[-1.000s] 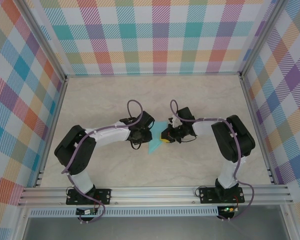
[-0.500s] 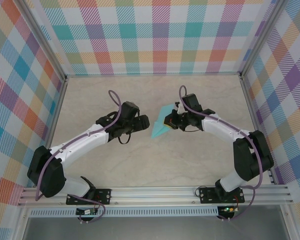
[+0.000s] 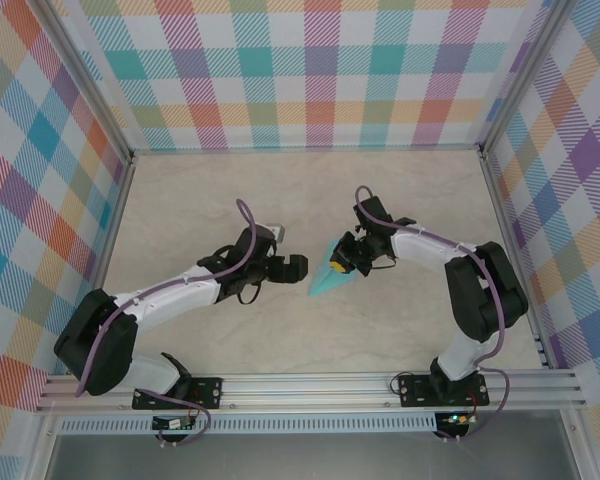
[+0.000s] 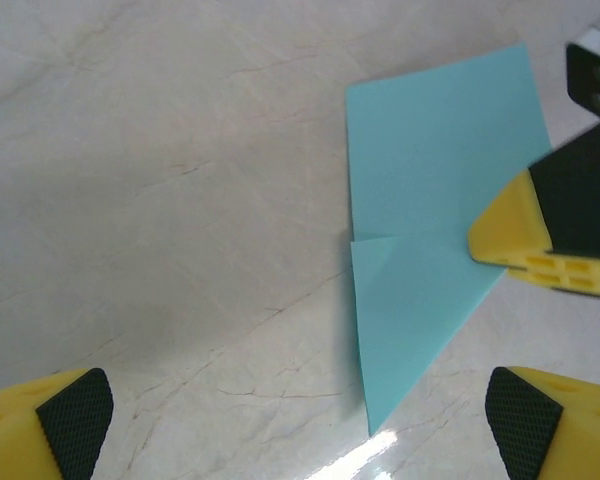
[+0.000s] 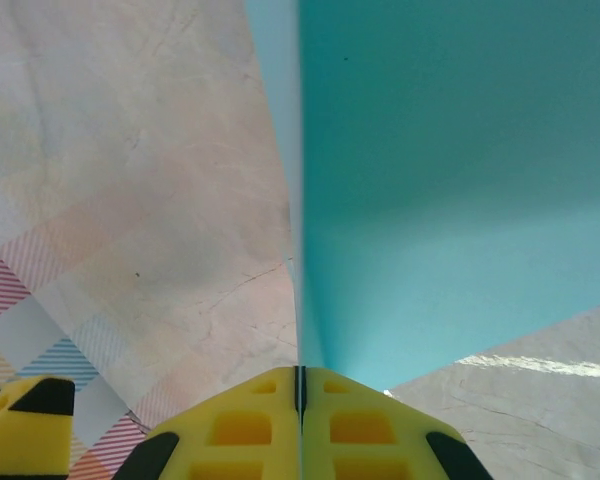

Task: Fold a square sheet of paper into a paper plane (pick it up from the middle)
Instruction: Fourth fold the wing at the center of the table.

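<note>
The square sheet of paper is folded into a turquoise pointed dart, the paper plane point(image 3: 327, 281). It sits mid-table with its tip pointing toward the near left. My right gripper point(image 3: 344, 262) is shut on its right edge, and the right wrist view shows the yellow fingers point(image 5: 242, 428) pinching the paper's crease point(image 5: 450, 180). My left gripper point(image 3: 298, 267) stands open just left of the plane, not touching it. In the left wrist view the plane point(image 4: 430, 230) lies ahead between my wide-spread pads point(image 4: 75, 420), with the right gripper's yellow finger point(image 4: 515, 235) on its right edge.
The marble-look table point(image 3: 210, 200) is walled by plaid panels point(image 3: 310, 70) at the back and both sides. Aluminium rails point(image 3: 310, 385) run along the near edge by the arm bases.
My left gripper has opened wide and let go of the paper, then risen. The right gripper has brought the folded paper a little nearer, still pinched.
</note>
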